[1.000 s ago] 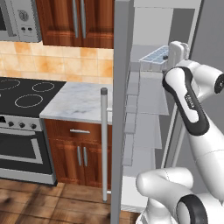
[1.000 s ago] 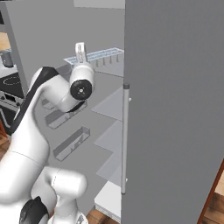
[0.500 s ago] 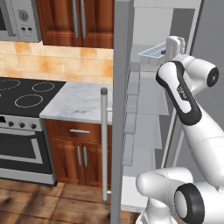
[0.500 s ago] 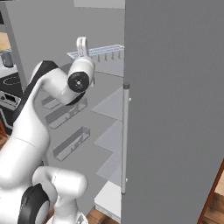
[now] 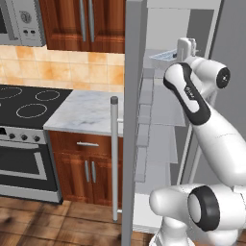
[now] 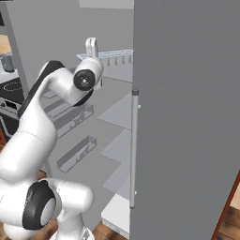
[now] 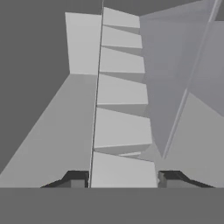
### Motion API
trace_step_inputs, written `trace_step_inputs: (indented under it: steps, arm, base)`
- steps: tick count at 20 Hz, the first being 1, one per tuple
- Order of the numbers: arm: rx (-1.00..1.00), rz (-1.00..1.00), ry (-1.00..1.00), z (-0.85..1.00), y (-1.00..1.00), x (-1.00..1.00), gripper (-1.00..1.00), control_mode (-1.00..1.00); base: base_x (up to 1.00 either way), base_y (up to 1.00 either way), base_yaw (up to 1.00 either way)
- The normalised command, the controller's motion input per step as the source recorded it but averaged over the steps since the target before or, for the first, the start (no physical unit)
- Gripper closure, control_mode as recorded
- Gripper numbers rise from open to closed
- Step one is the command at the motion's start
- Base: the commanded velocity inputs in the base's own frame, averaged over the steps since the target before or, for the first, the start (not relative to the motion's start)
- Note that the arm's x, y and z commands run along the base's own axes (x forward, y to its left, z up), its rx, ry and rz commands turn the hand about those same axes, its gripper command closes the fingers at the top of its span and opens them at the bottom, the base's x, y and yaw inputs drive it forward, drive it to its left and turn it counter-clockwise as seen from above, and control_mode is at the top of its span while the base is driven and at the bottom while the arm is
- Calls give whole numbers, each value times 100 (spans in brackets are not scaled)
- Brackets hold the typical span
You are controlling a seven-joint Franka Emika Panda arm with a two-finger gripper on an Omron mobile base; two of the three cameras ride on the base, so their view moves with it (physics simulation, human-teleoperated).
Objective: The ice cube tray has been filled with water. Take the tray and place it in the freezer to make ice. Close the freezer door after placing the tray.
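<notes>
Inside the open freezer [image 5: 166, 125], the ice cube tray [image 5: 161, 58] is held in the raised hand. The gripper [image 7: 124, 178] looks down the tray's white compartments [image 7: 120, 92], fingers grasping the tray. The freezer door [image 5: 132, 120] stands open.

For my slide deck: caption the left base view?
Arm reaching up into the open freezer, holding the tray.
</notes>
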Motion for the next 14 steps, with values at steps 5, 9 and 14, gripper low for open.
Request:
trace_step_inputs:
  steps: [5,9,14]
  arm:
    - [2,-3,4,0,-1,38,100,-100]
    - [1,-2,4,0,-11,33,100,-100]
    - [0,-1,4,0,-14,31,100,-100]
  base:
    - [0,0,0]
    - [0,0,0]
    - [0,0,0]
